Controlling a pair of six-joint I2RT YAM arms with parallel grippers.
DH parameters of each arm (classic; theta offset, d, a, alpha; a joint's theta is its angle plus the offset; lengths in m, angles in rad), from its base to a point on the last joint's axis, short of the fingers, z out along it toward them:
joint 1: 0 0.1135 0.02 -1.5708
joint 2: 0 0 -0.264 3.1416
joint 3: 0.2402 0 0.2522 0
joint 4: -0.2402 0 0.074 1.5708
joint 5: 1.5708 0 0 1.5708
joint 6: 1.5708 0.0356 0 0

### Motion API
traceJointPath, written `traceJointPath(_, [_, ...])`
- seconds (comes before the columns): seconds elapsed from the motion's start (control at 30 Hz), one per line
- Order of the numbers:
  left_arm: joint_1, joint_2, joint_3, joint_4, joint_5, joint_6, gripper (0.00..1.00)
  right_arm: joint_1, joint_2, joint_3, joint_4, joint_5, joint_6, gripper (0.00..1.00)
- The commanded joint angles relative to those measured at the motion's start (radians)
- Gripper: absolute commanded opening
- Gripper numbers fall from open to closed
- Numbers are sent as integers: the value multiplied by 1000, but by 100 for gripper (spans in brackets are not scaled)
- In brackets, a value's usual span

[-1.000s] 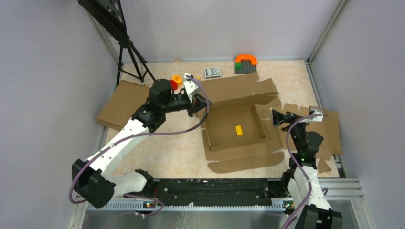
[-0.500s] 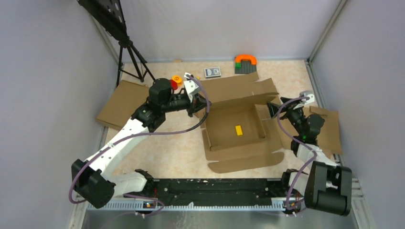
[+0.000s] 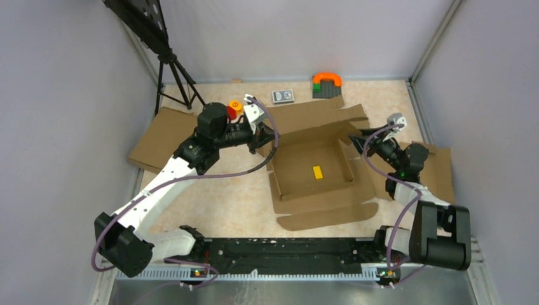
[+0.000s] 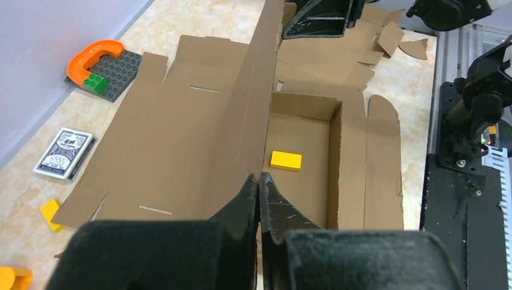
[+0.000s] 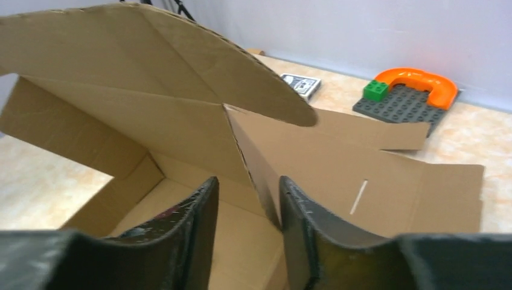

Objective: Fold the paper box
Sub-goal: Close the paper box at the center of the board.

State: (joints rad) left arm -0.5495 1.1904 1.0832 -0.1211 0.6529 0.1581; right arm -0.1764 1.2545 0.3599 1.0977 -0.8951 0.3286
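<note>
Our left gripper (image 4: 259,179) is pinched flat on the paper box (image 3: 314,117). Its two fingers press together over the top edge of the raised wall on the tray's 12 o'clock side, near the 10 o'clock corner. Our right gripper (image 5: 247,179) stands about half apart at the tray's 2 o'clock corner, straddling the upright edge where a side wall meets the corner flap. We see a gap between the card and at least one finger, so we judge it is not gripping yet.

The box lies near the middle of the table (image 3: 235,197) with its tray floor flat and its walls partly up. A wide slotted panel spreads toward 12 o'clock and a rounded-tab panel lies flat toward 6 o'clock. A small yellow block (image 3: 318,173) rests on the tray floor.

To do this step well, we think the right jaws should close low on the wall, near its crease. They should then turn the wall about that crease rather than drag it, while the left pinch anchors the wall's other end so the sheet cannot slide. The risks are the wall buckling off its score line, or the big curved flap overhead catching a finger.

The sheet is brown corrugated board, matte, with fluted cut edges, thin slits and pressed creases. It should be stiff across the panels and bend readily at the scores. The table top looks pale, marbled and smooth, so the card may slip on it.
</note>
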Motion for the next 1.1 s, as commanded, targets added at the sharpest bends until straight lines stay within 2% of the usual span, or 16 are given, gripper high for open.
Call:
traceJointPath(0.0, [-1,9,34,13,-19,-15,0,51,-126,49,-182,5,-107,37])
traceJointPath(0.2, [-1,23,30,45,-15,-51,0,67,-224,21,-246,128,-41,15])
traceJointPath(0.27, [0,27,29,53,-19,-61,0,74,-228,27,-251,137,-2,10])
traceJointPath(0.3, [-1,27,27,58,-21,-69,4,78,-227,34,-261,132,2,10])
traceJointPath(0.33, [-1,26,25,63,-22,-74,10,82,-225,38,-270,132,1,9])
traceJointPath(0.43, [-1,12,8,83,-53,-107,41,84,-222,35,-283,138,-14,8])
traceJointPath(0.5, [-1,-15,-17,108,-123,-149,50,84,-225,32,-289,133,-24,8])
traceJointPath(0.57, [0,-49,-40,113,-214,-233,54,84,-234,29,-287,127,-36,9])
traceJointPath(0.67, [-1,-123,-89,137,-277,-261,65,84,-242,35,-310,128,-55,8])
traceJointPath(0.73, [-2,-190,-127,151,-345,-273,78,84,-245,37,-320,125,-60,9])
traceJointPath(0.8, [-2,-265,-158,135,-429,-291,97,84,-244,37,-319,124,-60,8])
traceJointPath(0.87, [-2,-335,-187,75,-482,-319,99,84,-246,37,-320,123,-59,8])
traceJointPath(0.93, [-1,-404,-237,56,-484,-348,95,84,-248,37,-318,125,-58,9])
traceJointPath(1.07, [-3,-509,-388,107,-438,-433,78,84,-267,39,-341,126,-66,10])
